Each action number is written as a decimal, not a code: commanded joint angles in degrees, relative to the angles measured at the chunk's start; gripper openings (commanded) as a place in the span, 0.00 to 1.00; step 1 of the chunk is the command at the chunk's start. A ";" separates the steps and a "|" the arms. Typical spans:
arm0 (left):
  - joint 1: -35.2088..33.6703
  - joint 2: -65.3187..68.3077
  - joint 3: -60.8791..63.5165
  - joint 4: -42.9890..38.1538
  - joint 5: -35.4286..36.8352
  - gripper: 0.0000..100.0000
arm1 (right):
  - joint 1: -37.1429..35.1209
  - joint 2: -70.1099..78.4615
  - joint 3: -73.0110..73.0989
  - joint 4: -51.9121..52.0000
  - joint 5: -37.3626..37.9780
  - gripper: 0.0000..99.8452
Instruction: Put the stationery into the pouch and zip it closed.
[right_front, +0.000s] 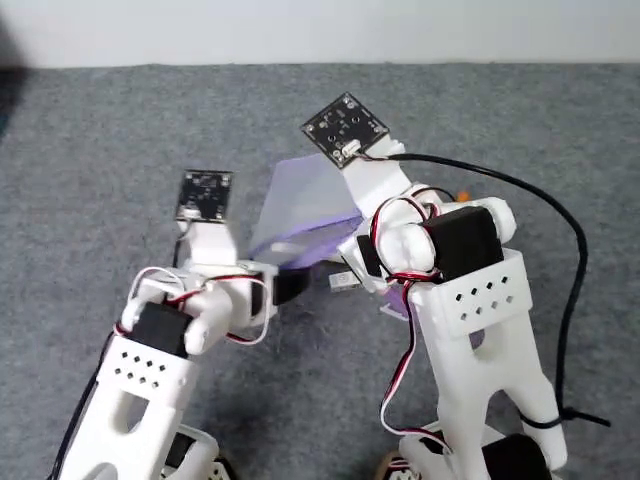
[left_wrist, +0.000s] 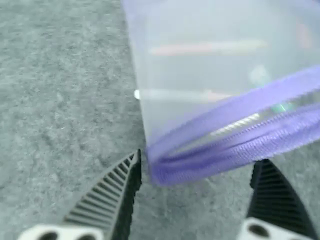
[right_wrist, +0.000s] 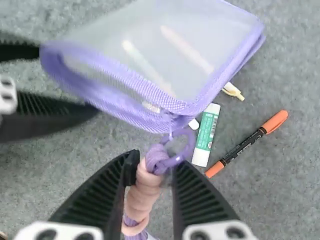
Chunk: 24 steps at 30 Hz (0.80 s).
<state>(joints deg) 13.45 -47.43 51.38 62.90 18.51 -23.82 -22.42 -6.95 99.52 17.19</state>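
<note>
In the high view, the pouch (right_front: 300, 195) is sitting near the middle of the grey table (right_front: 100, 150), partly covered by the right arm (right_front: 470, 300).

In the left wrist view, the left gripper (left_wrist: 197, 160) is standing open, its 2 jaws flanking the corner of the pouch's purple zip edge (left_wrist: 235, 145) without pinching it. Faint pinkish sticks are showing through the clear wall, so some stationery is probably lying inside.

In the right wrist view, the right gripper (right_wrist: 155, 162) is clamping the pink and purple cord (right_wrist: 145, 190), which is hanging from the ring (right_wrist: 177, 145) on the zip pull. A glue stick (right_wrist: 206, 134) and an orange pen (right_wrist: 247, 144) are lying on the table just beside the pouch, outside it. A small cream item (right_wrist: 233, 91) is peeking out at the pouch's edge.

I am judging that the zipping step is being set up, although loading is looking unfinished. I cannot tell how far the zip is open. The next move is calling for the left jaws to be closing on the corner as an anchor while the cord is pulling along the zip. The 2 loose items are lying close to the pull and would be getting left out.
</note>
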 joint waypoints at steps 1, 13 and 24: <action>-3.16 -0.09 -4.09 2.55 0.53 0.33 | -0.66 -2.33 -2.99 1.45 -0.70 0.01; -3.69 -0.09 -20.18 18.29 -3.87 0.34 | -0.57 -2.07 -2.99 0.84 -0.97 0.01; -7.03 0.00 -21.58 16.70 -6.07 0.34 | -0.66 -2.42 -2.99 1.36 -0.97 0.01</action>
<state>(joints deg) 6.86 -47.43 29.58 81.98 13.14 -24.00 -22.42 -6.95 99.87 17.01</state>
